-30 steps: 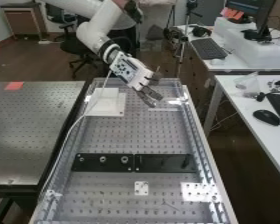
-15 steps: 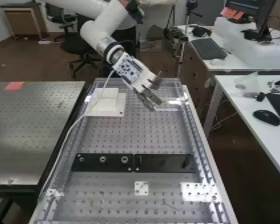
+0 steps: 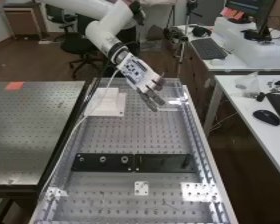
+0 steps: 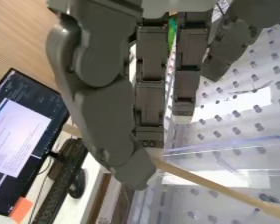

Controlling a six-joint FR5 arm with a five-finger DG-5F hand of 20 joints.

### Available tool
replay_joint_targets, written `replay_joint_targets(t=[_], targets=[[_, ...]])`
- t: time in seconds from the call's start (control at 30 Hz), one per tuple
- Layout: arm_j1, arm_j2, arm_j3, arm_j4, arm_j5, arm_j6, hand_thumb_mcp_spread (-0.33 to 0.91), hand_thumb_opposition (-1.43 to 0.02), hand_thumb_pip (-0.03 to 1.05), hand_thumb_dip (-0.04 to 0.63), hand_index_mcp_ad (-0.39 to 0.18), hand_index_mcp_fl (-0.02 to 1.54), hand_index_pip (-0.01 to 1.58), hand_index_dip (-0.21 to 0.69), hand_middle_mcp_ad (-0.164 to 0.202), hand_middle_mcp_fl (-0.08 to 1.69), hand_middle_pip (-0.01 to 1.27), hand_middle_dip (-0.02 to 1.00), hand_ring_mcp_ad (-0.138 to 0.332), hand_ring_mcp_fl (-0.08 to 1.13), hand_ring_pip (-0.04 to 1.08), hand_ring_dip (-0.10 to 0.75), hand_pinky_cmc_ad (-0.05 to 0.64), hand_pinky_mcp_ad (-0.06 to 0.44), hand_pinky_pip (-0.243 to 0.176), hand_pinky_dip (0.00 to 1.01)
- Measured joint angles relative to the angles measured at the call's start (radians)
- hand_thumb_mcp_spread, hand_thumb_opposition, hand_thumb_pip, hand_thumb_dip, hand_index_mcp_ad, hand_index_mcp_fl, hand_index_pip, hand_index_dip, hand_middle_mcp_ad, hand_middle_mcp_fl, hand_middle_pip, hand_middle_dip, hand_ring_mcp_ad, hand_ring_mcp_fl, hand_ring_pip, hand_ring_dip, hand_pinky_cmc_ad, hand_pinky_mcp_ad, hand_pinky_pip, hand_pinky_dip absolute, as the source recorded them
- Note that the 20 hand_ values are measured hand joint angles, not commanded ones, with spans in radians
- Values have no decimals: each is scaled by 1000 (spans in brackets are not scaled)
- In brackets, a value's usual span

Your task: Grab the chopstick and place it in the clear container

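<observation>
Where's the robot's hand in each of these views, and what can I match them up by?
High view: the hand is above the perforated benchtop, right of the white block.
Wrist view: the hand is close to the camera, pinching the chopstick.
Shared landmark: the perforated benchtop.

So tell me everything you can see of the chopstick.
The chopstick is straight, slender and pale tan, wooden by its look. The hand has it pinched, apparently between the thumb and the fingers. Part of it is hidden behind the thumb, with a short piece showing on the far side. The longer part crosses in front of the clear container as the wrist camera sees it, and its end there is cut off.
</observation>
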Motion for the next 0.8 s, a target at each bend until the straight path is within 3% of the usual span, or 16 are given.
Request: replay_joint_targets(t=[0.2, 0.47, 0.8], targets=[[-1, -22, 36, -60, -3, 0, 775, -1140, 450, 340, -99, 1278, 410, 391, 44, 1379, 176, 585, 113, 682, 119, 375, 494, 234, 12, 180], [0, -42, 80, -92, -6, -18, 756, -1159, 461, 340, -99, 1278, 414, 391, 44, 1381, 188, 571, 113, 688, 122, 375, 494, 234, 17, 180], [1, -69, 101, -123, -18, 1, 733, -1162, 461, 339, -113, 1278, 410, 391, 52, 1379, 192, 574, 113, 689, 117, 372, 494, 234, 17, 180]])
